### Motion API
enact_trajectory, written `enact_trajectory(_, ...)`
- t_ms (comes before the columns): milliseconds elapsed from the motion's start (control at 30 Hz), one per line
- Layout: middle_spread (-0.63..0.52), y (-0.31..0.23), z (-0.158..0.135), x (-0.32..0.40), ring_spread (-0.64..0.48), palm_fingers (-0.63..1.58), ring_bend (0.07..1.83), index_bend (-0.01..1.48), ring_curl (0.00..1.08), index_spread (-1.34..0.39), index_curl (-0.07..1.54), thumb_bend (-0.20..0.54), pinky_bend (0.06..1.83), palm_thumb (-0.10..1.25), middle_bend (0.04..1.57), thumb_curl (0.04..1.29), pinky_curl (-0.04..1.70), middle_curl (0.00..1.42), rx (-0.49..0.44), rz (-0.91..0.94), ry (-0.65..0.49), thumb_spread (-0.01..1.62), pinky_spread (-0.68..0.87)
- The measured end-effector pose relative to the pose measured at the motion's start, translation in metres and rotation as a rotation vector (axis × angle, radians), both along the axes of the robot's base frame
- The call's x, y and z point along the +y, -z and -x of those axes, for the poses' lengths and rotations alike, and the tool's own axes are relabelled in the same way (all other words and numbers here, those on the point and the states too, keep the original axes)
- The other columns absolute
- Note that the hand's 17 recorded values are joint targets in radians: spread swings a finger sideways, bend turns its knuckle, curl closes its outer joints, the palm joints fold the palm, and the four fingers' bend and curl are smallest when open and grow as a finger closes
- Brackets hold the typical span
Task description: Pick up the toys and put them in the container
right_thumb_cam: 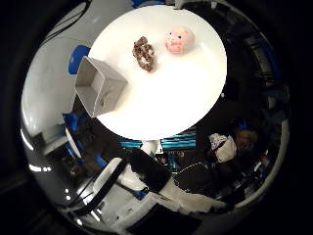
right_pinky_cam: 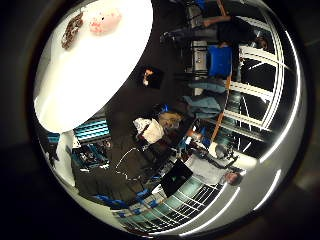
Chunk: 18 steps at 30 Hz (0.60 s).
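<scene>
A: Looking down from well above, you have a round white table (right_thumb_cam: 195,103) with everything still on it. The pink pig-faced toy (right_thumb_cam: 179,40) sits near the far edge, the brown knobbly toy (right_thumb_cam: 144,53) just beside it, not touching as far as I can judge.

B: And the container?

A: The grey open box (right_thumb_cam: 99,91) stands at the table's edge, close to the brown toy, mouth up, and looks empty from here. Neither toy is in it yet.

B: What are your fingers doing?

A: You cannot tell from these views; only white and black parts of the arm show below the table, nothing of the fingers themselves.

B: How will the toys handle?

A: My guess is that the pig is soft, light and rounded, so it should squash a little and may roll if nudged. Take it across its widest part, fingers on one side and thumb on the other. The brown one looks lumpy and irregular, probably light too; the bumps should give you purchase, so close around its middle. It lies nearer the box, so it seems the easier first carry.
</scene>
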<state>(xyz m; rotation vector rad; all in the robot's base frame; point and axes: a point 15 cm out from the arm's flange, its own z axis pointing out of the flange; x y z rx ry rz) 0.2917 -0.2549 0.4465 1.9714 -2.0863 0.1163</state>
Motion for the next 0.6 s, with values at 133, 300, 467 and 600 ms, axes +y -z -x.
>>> enact_trajectory(133,-0.06,0.001,-0.007,0.004,0.13,0.29,0.44,0.17,0.15,-0.4,0.31,-0.023,0.55,0.24,0.2,0.24,0.16,0.35,-0.028,-0.031,-0.026,1.1,0.44)
enact_trajectory(300,-0.06,0.005,-0.007,0.003,0.14,0.29,0.44,0.17,0.16,-0.4,0.31,-0.022,0.55,0.23,0.2,0.24,0.17,0.35,-0.054,-0.083,-0.023,1.09,0.44)
enact_trajectory(467,-0.06,0.009,-0.029,-0.015,0.15,0.27,0.42,0.17,0.17,-0.4,0.3,-0.022,0.55,0.23,0.2,0.24,0.18,0.35,-0.121,-0.074,-0.019,1.08,0.44)
enact_trajectory(600,-0.04,0.019,-0.056,-0.034,0.16,0.22,0.41,0.16,0.18,-0.4,0.29,-0.022,0.57,0.24,0.19,0.25,0.2,0.34,-0.173,-0.048,-0.029,1.09,0.43)
